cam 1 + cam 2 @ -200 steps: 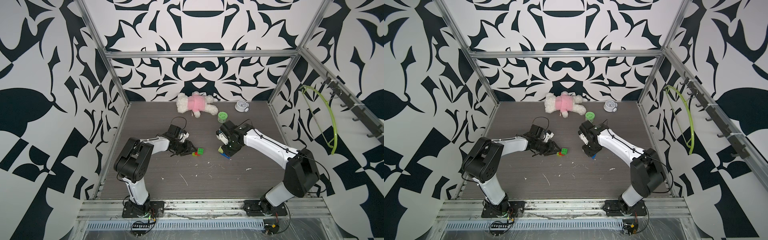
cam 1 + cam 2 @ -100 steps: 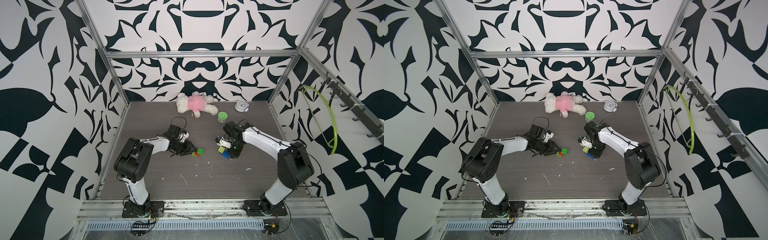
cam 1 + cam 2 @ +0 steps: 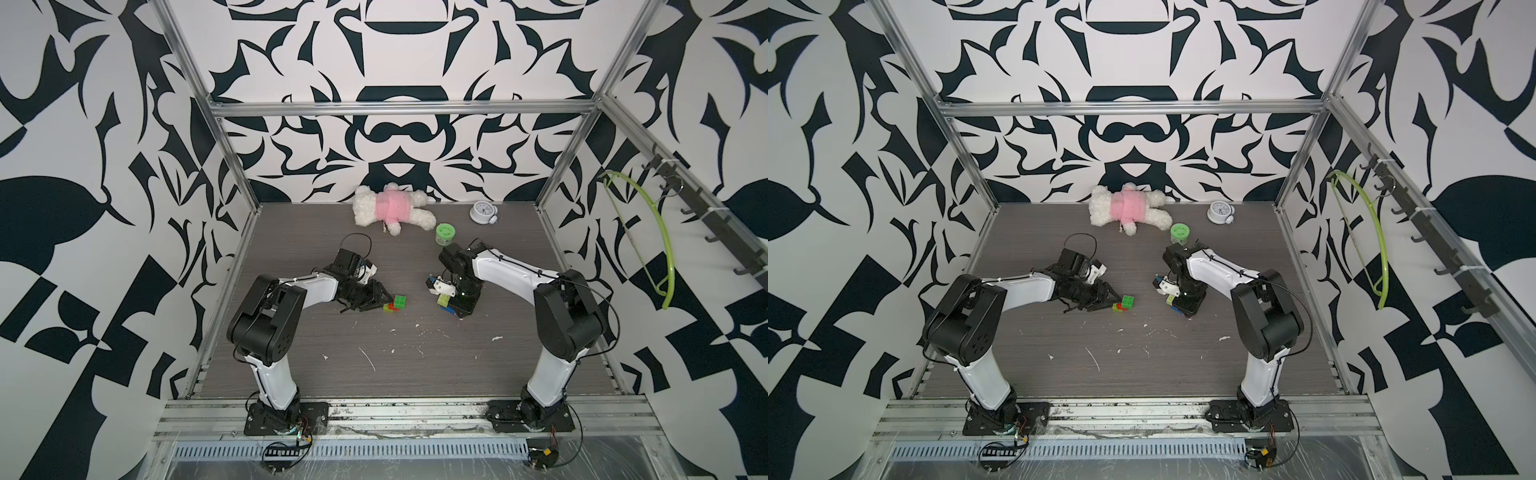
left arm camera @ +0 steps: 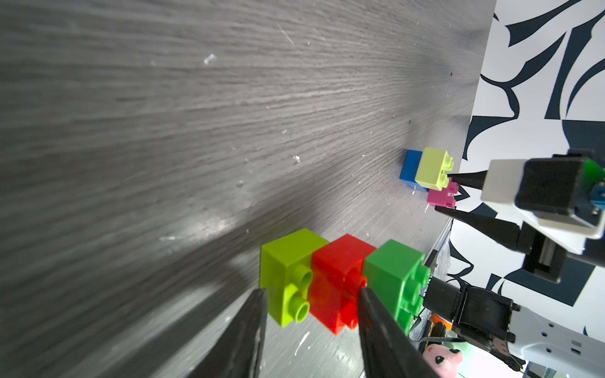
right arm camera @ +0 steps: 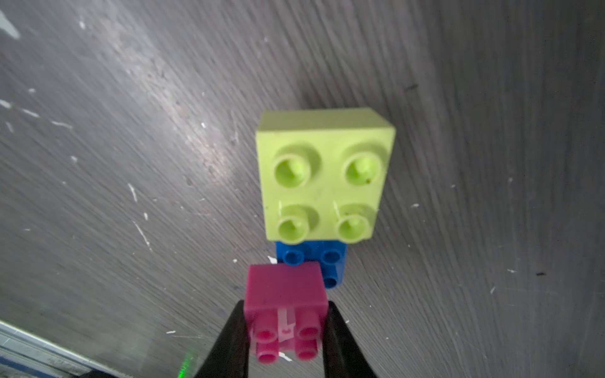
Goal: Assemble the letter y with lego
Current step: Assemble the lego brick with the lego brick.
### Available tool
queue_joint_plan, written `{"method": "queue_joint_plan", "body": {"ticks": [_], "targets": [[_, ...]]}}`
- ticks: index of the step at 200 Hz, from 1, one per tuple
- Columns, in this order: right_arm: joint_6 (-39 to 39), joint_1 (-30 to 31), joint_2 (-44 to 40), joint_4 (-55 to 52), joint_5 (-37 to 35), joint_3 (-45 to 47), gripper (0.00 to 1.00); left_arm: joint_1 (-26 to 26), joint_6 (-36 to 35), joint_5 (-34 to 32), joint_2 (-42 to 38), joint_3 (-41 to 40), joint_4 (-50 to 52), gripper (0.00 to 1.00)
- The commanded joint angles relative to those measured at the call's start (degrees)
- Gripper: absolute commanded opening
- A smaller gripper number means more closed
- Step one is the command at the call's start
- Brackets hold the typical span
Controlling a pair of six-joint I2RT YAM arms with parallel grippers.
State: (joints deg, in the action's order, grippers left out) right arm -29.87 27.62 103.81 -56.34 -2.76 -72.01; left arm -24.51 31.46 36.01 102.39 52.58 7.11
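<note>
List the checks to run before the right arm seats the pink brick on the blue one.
1. Right end effector shut on pink brick: ok.
2. Blue brick has bare studs beside the pale yellow-green brick: ok.
3. Pink brick lined up over those studs: cannot tell.
4. Left end effector gripping the lime, red and green row: cannot tell.
5. Blue brick resting on the table: ok.

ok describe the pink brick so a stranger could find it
From the plush toy by the back wall, come forward to the right gripper. The pink brick is pinched between its black fingers, next to a yellow-green brick stacked on a blue brick. It's the only pink brick.
</note>
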Motion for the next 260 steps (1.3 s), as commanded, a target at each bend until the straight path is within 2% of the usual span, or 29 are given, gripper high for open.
{"method": "queue_joint_plan", "body": {"ticks": [1,72,260], "targets": [[1.0,-0.5,-0.4,-1.9,-1.6,-2.0,0.10,0.7,-0.7,-4.5,0.3,-2.1,4.0,0.49],[0.0,-1.4,-4.7,-1.2,-2.8,-1.2,0.10,0.7,-0.7,-4.5,0.6,-2.0,4.0,0.49],[-1.1,-1.4,1.9,-1.8,-5.0,-2.7,0.09,0.8,-0.9,-4.7,0.5,-2.0,4.1,0.49]]}}
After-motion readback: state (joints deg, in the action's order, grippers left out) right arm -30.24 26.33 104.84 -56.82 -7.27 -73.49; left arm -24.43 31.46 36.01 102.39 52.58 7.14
